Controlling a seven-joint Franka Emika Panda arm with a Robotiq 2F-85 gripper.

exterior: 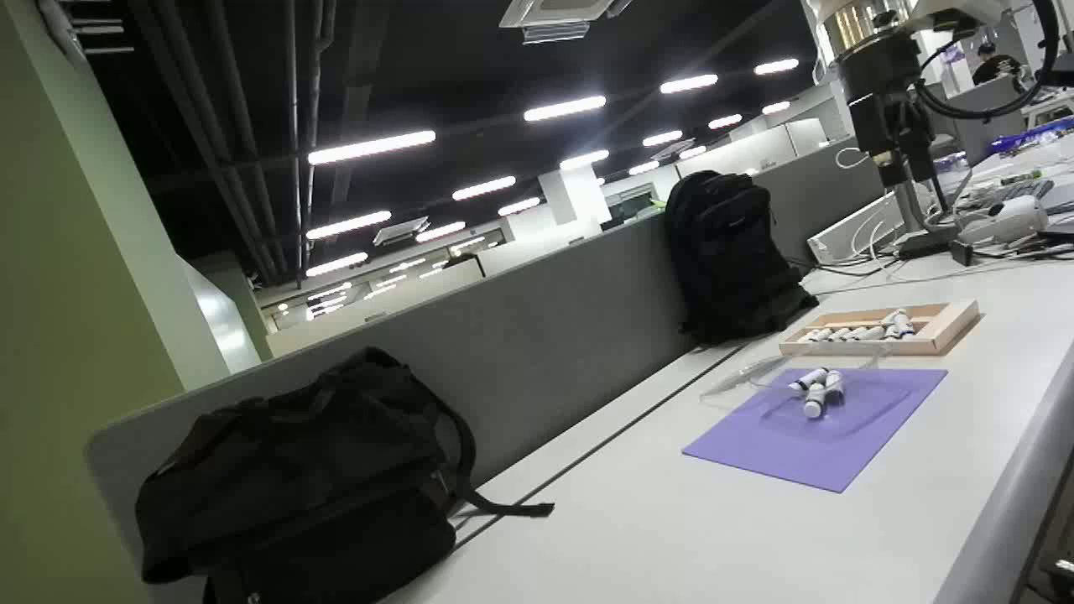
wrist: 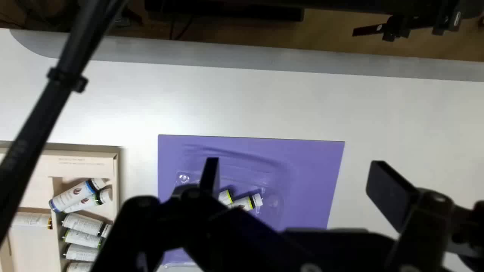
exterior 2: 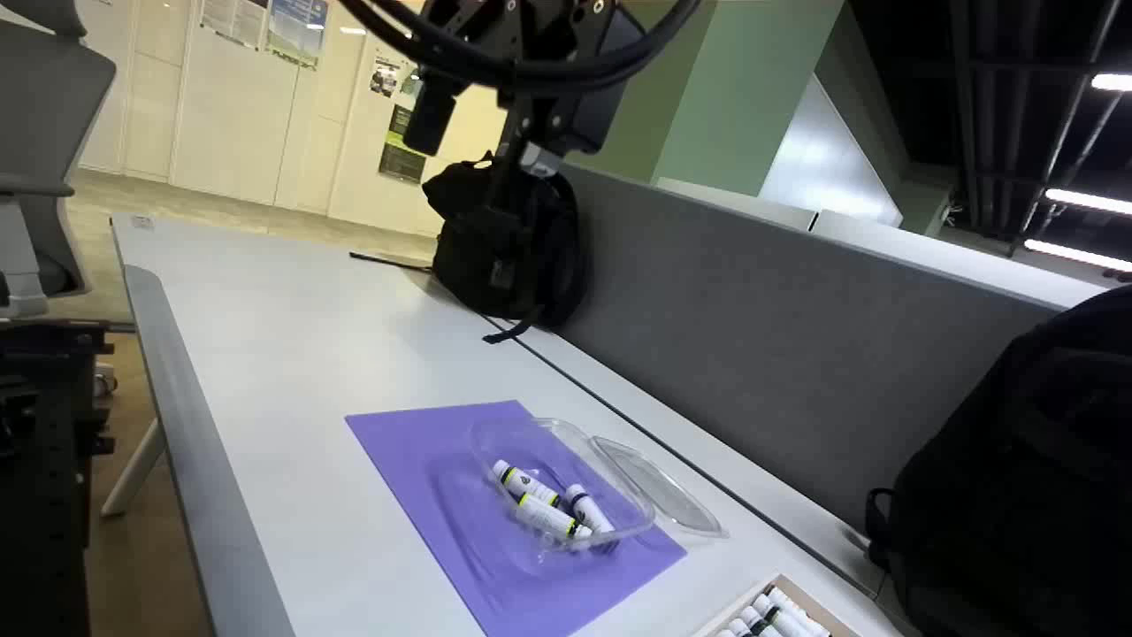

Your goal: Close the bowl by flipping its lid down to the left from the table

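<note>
The gripper (wrist: 298, 185) is released: in the wrist view its dark fingers (wrist: 391, 196) stand wide apart, with the purple mat (wrist: 310, 170) and the pale table (wrist: 264, 102) seen through the gap. In an exterior view it hangs well above the table, touching nothing there. Below, on the mat, sits the clear plastic bowl (exterior 2: 553, 456) with white tubes (exterior 2: 544, 513) inside; both exterior views show three, while the wrist view gives parts of two, a finger covering much of the bowl.

The clear lid (exterior 2: 659, 487) is laid back toward the grey divider (exterior 2: 752, 345), just beside the bowl's rim and mostly past the mat's edge, over the table; whether it joins the rim I cannot make out. Its long axis runs alongside the bowl, roughly parallel with the divider.

Near the mat, a shallow wooden box (exterior: 956, 329) of more tubes shows whole in an exterior view; the wrist view cuts it off. Only the exterior views show two black bags (exterior: 730, 260) by the divider.
</note>
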